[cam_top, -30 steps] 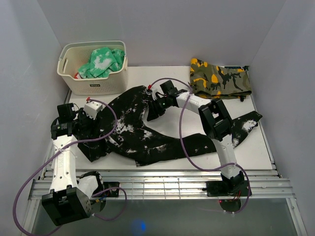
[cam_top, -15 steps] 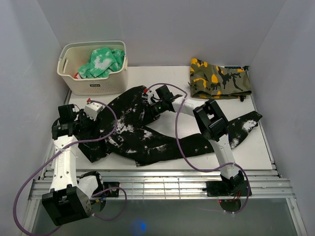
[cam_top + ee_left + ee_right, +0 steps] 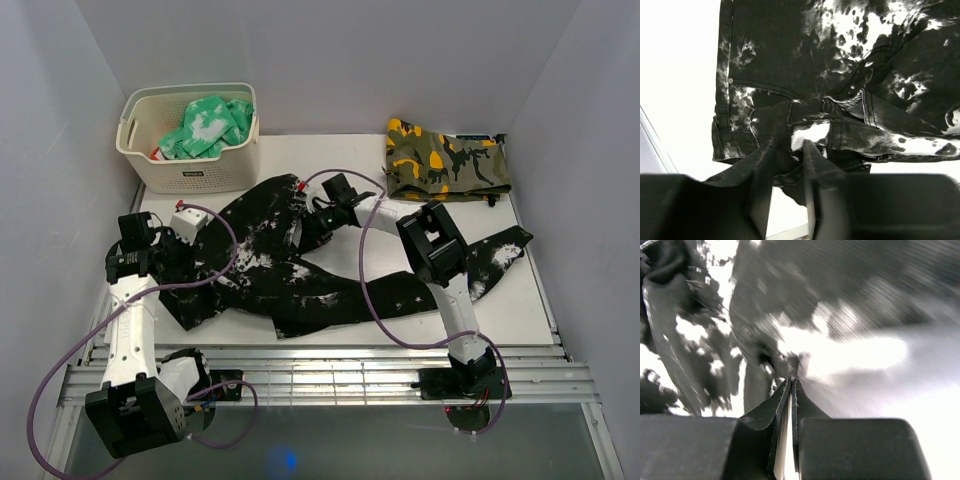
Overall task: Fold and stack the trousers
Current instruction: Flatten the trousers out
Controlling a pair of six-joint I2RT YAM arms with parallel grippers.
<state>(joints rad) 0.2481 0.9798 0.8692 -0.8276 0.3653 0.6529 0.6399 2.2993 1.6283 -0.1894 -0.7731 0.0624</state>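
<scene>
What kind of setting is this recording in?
Probably a lab test cell, not a home: bare white walls box in a table with a laundry basket, trousers and two robot arms.

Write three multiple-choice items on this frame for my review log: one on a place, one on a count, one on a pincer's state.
1. Where is the crumpled green-and-white patterned garment?
A) in the white slatted plastic basket
B) on the floor
C) hanging on the back wall

2. How many garments lie on the white table outside the basket?
A) one
B) two
C) four

3. The right pincer is:
A) wide open over bare table
B) gripping the basket's rim
C) shut on the long black white-speckled fabric trousers

Answers:
1. A, the garment fills the basket at the far left.
2. B, only the trousers and the folded olive, yellow and black camouflage garment lie there.
3. C, the right wrist view shows its fingertips meeting on a pinch of speckled fabric.
</scene>
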